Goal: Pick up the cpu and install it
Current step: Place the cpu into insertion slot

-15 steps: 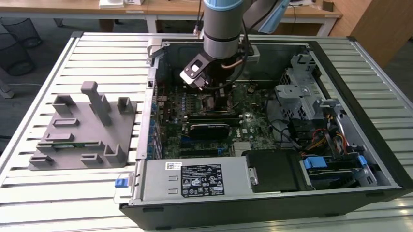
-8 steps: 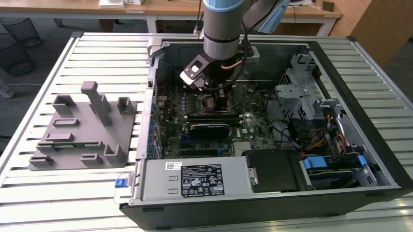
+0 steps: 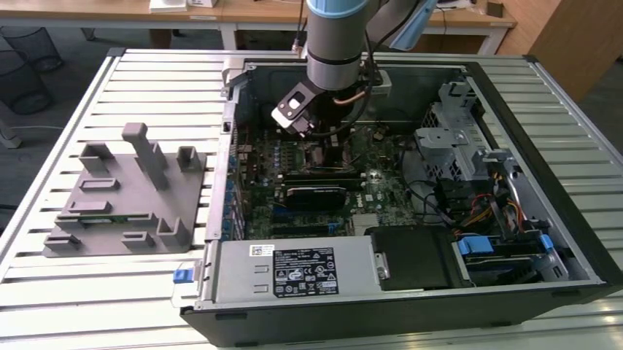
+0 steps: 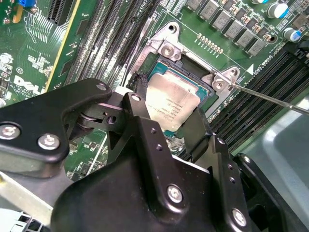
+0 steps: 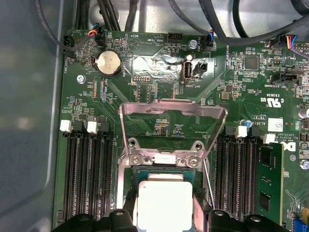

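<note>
Placement is the step in hand. In the exterior view, an open computer case [image 3: 389, 321] lies on the slatted tabletop [image 3: 58, 292], toward the edge on the exterior view's right. A grey fixture [image 3: 127, 197] sits beside it on the exterior view's left. The arm reaches down from the far edge, with the gripper [image 3: 314, 142] low over the motherboard [image 3: 384, 186] inside the case. In the second wrist view the cpu [image 4: 170, 104] lies pale metal top up within the socket frame [image 4: 166, 48]. The gripper's two black fingers [image 4: 137, 113] sit against opposite edges of the chip, closed to its width and apparently gripping it. Whether it is fully seated I cannot tell. The thin lever [image 4: 270, 96] stands clear to one side. In the first wrist view the load plate [image 5: 171, 121] is swung up and open beyond the socket. The cpu sits square between the fingertips, and a green memory stick [image 5: 268, 186] stands in a slot well apart. To do this well, I judge the chip should be kept flat and parallel to the frame, with an even margin on all four sides. It should go straight down with no sideways push, since a tilt or slide could bend the socket contacts. The hold should be light, just enough to keep the chip from slipping, and the fingers should keep off the frame walls.
</note>
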Robot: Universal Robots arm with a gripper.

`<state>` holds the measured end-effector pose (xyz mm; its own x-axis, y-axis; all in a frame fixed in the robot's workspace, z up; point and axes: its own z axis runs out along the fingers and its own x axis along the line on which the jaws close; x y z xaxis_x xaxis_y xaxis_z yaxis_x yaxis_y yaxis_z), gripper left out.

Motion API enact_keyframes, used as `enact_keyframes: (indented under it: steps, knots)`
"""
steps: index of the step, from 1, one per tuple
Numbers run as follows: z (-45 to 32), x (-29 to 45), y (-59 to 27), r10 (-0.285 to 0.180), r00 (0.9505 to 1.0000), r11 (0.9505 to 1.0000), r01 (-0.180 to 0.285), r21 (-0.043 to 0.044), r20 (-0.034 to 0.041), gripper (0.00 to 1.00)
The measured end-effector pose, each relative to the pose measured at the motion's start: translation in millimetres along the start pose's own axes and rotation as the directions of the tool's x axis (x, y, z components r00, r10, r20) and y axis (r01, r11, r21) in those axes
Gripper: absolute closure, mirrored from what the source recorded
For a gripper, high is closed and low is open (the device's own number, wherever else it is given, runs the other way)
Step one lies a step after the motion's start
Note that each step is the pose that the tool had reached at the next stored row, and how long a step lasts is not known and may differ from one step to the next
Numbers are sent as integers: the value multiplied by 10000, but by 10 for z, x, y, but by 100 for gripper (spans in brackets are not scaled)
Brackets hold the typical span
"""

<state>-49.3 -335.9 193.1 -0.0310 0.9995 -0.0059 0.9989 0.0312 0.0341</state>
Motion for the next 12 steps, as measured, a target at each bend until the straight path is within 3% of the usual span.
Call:
enact_keyframes:
  steps: [3,4,12]
  knots:
    - [1,0,0,1,10000,10000,-1,-2,-2,45]
    - [1,0,0,0,10000,10000,0,-1,-2,39]
    - [0,26,1,1,10000,10000,-1,-1,-4,39]
